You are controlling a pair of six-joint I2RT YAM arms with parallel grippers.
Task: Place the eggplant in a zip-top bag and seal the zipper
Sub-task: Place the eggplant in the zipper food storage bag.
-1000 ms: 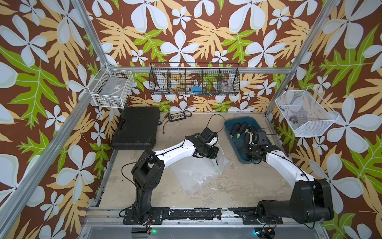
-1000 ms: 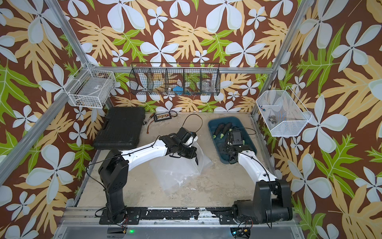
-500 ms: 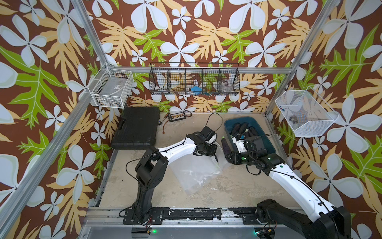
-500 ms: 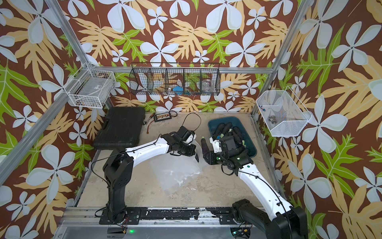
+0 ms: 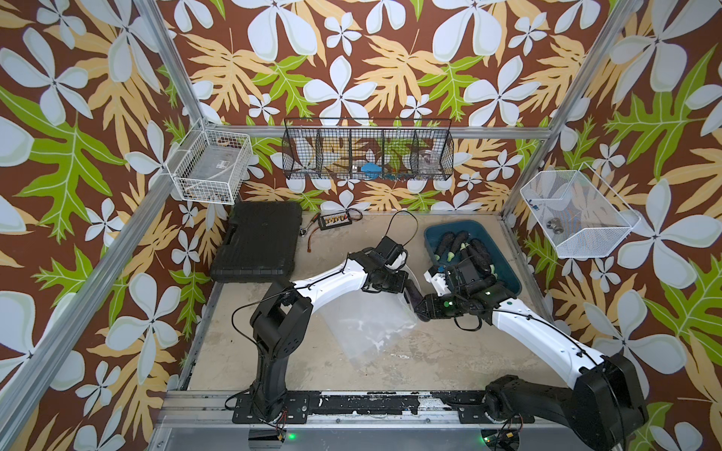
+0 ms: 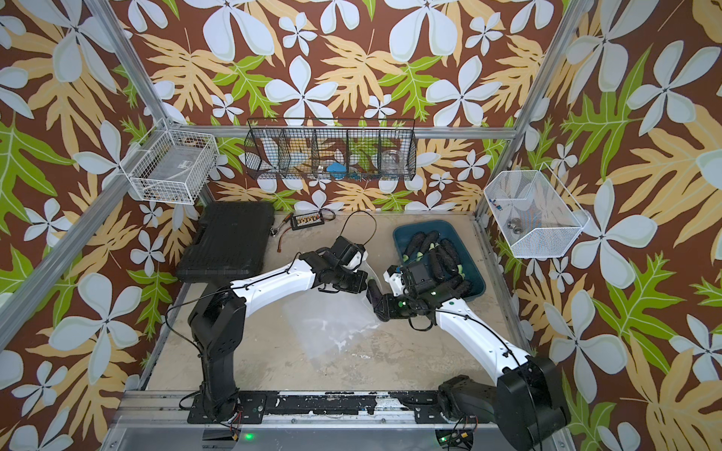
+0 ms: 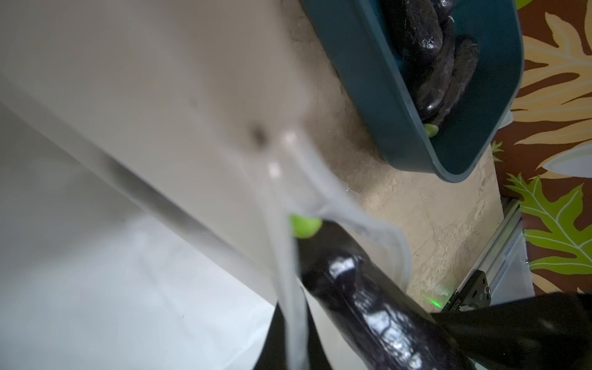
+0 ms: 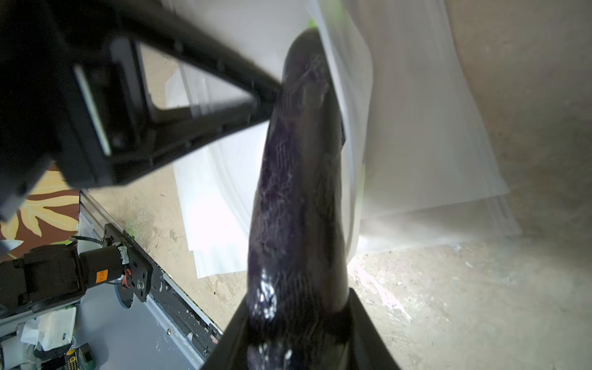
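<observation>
A clear zip-top bag [image 5: 367,328] lies on the table with its mouth lifted toward the right. My left gripper [image 5: 402,279] is shut on the bag's upper edge [image 7: 288,256] and holds it up. My right gripper [image 5: 422,306] is shut on a dark purple eggplant [image 5: 412,291], gripping its rounded end. The eggplant [image 8: 298,192] points into the bag's mouth, and its green stem [image 7: 304,226] touches the plastic rim. In both top views the two grippers are close together; the eggplant [image 6: 374,291] sits just right of the left gripper [image 6: 361,279].
A blue tub [image 5: 508,269] with several more eggplants [image 5: 480,254] stands at the back right, behind my right wrist. A black case [image 5: 258,246] lies at the back left, with a small board and cables [image 5: 332,221] beside it. Wire baskets hang on the walls.
My right arm has lifted an eggplant out of the blue tub and carried it left to the bag's mouth. My left gripper has kept hold of the bag's edge.
</observation>
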